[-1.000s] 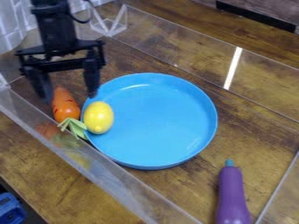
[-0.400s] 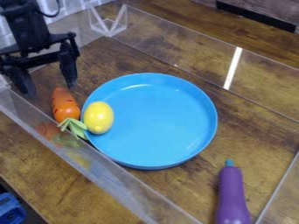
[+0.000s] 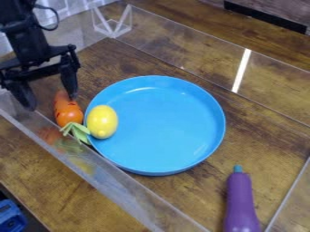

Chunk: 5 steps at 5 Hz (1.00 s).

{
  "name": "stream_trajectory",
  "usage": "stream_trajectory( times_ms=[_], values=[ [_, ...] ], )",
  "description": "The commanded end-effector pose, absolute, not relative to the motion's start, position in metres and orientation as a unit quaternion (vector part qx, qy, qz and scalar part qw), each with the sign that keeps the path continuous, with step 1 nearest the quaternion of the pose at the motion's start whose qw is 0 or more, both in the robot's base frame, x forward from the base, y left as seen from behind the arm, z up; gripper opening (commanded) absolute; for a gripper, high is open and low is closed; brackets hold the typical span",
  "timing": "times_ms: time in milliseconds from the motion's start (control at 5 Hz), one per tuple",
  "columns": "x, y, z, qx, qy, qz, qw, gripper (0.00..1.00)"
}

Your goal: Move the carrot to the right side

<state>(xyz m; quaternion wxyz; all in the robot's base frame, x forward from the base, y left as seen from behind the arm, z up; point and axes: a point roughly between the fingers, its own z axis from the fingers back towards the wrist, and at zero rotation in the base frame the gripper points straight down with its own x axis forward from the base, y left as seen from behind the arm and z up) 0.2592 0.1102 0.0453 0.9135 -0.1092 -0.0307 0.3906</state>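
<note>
The carrot [image 3: 68, 113] is a stubby orange toy with a green leafy top, lying on the wooden table at the left, just outside the rim of the blue plate [image 3: 182, 159]. My gripper [image 3: 45, 86] stands open right above and slightly left of it, black fingers spread wide. One finger [image 3: 71, 80] reaches down near the carrot's far end, the other [image 3: 21, 92] hangs to its left. Nothing is between the fingers.
A yellow lemon [image 3: 101, 120] rests on the plate's left rim, touching the carrot's leaves. A purple eggplant [image 3: 240, 204] lies at the bottom right. A clear plastic wall [image 3: 72, 168] runs along the near-left edge of the table.
The gripper has moved left and lower, from behind the carrot to just over its left side. It stayed open. The carrot and lemon have not moved.
</note>
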Motion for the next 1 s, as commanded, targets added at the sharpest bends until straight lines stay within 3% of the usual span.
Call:
stream_trajectory(
  times_ms=[0,800],
  values=[
    [0.265,0.111,0.047,-0.107,-0.053,0.392,0.912,1.00],
    [0.277,0.102,0.034,-0.100,-0.078,0.387,0.913,1.00]
  ],
)
